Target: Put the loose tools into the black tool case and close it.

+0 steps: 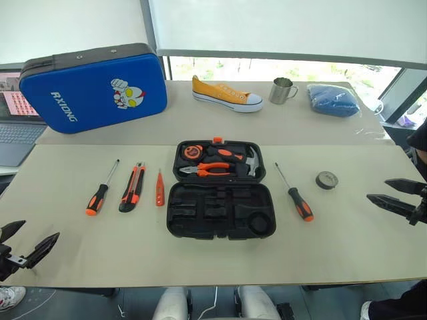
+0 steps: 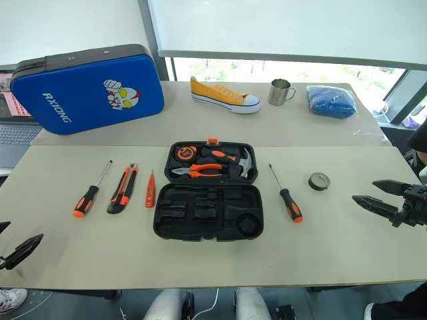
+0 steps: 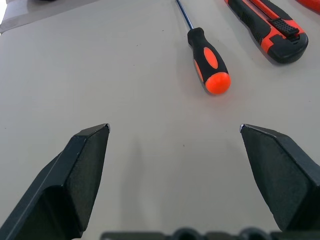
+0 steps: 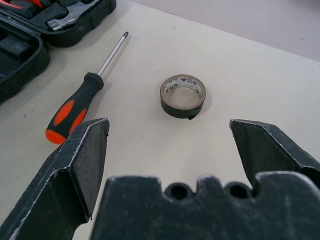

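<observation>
Not begun: black moulded plastic tool case (image 1: 220,190) lies open mid-table; five loose tools (image 1: 132,187) unpacked alongside. Left hand (image 1: 27,248) and right hand (image 1: 395,195) wide, empty.

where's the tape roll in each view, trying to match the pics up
Left eye view: the tape roll lies on the table, right of the open black tool case.
Right eye view: same spot, beyond the right pincer.
Left wrist view: not in it.
Right wrist view: upper centre, ahead of the open pincer.
Shared landmark: the screwdriver between roll and case, also in the right wrist view.
</observation>
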`<state>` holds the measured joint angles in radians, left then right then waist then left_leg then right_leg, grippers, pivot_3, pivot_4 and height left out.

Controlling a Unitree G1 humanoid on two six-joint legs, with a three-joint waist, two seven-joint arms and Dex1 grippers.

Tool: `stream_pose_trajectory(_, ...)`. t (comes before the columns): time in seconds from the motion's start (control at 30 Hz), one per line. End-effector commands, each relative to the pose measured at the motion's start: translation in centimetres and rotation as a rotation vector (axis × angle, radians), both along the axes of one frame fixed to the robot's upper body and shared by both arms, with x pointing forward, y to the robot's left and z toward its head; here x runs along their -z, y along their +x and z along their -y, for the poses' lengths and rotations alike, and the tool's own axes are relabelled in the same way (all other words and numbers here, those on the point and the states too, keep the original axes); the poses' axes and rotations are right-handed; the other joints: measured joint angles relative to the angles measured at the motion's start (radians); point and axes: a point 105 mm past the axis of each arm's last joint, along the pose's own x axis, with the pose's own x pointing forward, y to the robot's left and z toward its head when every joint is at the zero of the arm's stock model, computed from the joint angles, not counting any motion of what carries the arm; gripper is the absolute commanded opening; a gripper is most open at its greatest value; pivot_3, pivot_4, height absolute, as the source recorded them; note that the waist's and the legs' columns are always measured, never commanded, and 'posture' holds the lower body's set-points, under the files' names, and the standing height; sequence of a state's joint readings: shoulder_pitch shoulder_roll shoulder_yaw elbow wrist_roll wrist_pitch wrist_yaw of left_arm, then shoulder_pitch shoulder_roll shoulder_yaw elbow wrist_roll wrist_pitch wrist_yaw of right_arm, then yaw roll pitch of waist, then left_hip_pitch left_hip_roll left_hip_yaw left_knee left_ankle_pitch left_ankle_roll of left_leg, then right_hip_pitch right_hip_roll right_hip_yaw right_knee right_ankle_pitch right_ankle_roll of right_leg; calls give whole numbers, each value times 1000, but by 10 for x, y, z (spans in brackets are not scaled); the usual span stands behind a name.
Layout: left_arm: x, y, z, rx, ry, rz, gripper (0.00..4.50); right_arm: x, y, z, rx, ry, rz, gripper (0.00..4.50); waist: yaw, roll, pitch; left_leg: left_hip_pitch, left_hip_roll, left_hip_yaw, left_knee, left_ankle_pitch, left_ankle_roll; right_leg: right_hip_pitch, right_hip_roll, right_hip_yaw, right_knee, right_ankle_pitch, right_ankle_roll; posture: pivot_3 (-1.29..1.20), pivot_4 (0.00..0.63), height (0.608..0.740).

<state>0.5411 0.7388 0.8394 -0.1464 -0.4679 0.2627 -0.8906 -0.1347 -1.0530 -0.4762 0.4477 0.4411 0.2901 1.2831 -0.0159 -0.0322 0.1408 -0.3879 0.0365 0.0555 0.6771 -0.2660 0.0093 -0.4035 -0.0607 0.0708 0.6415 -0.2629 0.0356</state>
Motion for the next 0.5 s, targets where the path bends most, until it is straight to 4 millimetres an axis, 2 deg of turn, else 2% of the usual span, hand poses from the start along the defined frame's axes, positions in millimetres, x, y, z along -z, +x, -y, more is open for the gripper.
stream_pose_trajectory(0.03,-9,4,-1,8,60,12,4500,-6,-1,3,1,-45,38,4466,0,0,0,0,0,0,0,0,0,0,0,0,0,0,0,0,150,740)
stream_pose_trajectory(0.27,-7,9,-2,-22,66,-6,4500,0,2,9,32,-119,67,4466,1,0,0,0,0,1,0,0,0,0,0,0,0,0,0,0,150,740)
stream_pose_trajectory(0.33,-17,20,4,-54,-19,-1,4500,-14,8,-7,-4,-110,122,4466,-1,0,0,0,0,0,0,0,0,0,0,0,0,0,0,0,150,740)
stream_pose_trajectory(0.4,-28,32,16,-58,-107,-17,4500,-33,12,-35,-88,-85,178,4466,-2,0,0,0,1,0,0,0,0,0,0,0,1,0,0,0,150,740)
stream_pose_trajectory(0.5,-32,43,26,-47,-96,-78,4500,-50,10,-75,-218,-59,209,4466,-1,1,0,0,3,-5,1,0,0,-1,1,0,4,0,0,0,150,740)
